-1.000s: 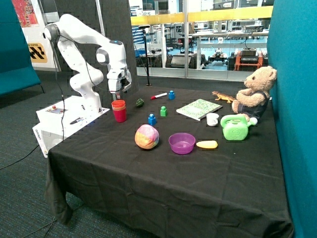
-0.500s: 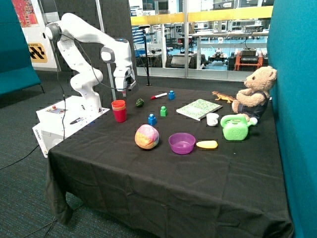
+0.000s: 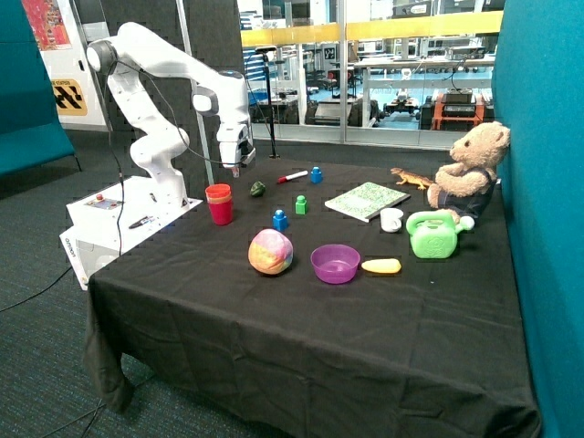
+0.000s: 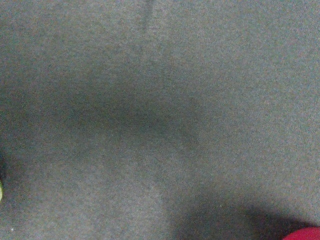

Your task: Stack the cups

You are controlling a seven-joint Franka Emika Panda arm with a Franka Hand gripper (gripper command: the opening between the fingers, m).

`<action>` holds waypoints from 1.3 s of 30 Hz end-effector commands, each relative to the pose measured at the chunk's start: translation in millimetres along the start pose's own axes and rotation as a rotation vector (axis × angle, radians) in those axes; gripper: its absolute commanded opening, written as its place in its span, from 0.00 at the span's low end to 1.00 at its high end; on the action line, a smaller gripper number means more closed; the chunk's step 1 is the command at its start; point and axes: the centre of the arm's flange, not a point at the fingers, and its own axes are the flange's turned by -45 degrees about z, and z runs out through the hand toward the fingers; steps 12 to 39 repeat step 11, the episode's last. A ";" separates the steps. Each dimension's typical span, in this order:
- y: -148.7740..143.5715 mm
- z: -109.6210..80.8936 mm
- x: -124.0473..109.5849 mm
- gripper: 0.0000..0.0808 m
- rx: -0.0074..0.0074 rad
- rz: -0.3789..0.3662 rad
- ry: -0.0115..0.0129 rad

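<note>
Hanging in the air above the black tabletop (image 3: 274,328), the tool (image 3: 234,168) is sitting clear of everything, off to one side of the cup stack (image 3: 219,204) and higher than its rim. Whether it is released or clenched I cannot tell from where I stand; nothing is showing beneath it. The stack is standing upright near the tabletop's corner closest to the robot's base: a red cup with a lighter, orange-red rim nested in its top. How many cups are sitting in it I cannot make out, and no green cup is showing loose anywhere. From the wrist, mostly bare cloth is showing, with a sliver of red at one edge.

Judging by this, the stacking step is looking finished or nearly so, and the arm seems to be standing off from the stack. If a cup is still loose out of sight, the next move is calling for finding it, grasping it by the rim and lowering it squarely into the stack without tipping it.
</note>
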 end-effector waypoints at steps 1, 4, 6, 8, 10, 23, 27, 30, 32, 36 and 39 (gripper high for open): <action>4.7 2.5 7.3 0.81 -0.0016 -0.013 0.0041; 6.2 4.6 9.8 0.81 -0.0016 -0.020 0.0041; 5.6 7.1 12.4 0.80 -0.0016 -0.023 0.0041; 4.9 8.1 13.9 0.80 -0.0016 -0.033 0.0041; 3.6 8.8 15.7 0.79 -0.0016 -0.041 0.0041; 1.5 9.0 18.3 0.77 -0.0016 -0.055 0.0041; 1.5 9.0 18.3 0.77 -0.0016 -0.055 0.0041; 1.5 9.0 18.3 0.77 -0.0016 -0.055 0.0041; 1.5 9.0 18.3 0.77 -0.0016 -0.055 0.0041; 1.5 9.0 18.3 0.77 -0.0016 -0.055 0.0041; 1.5 9.0 18.3 0.77 -0.0016 -0.055 0.0041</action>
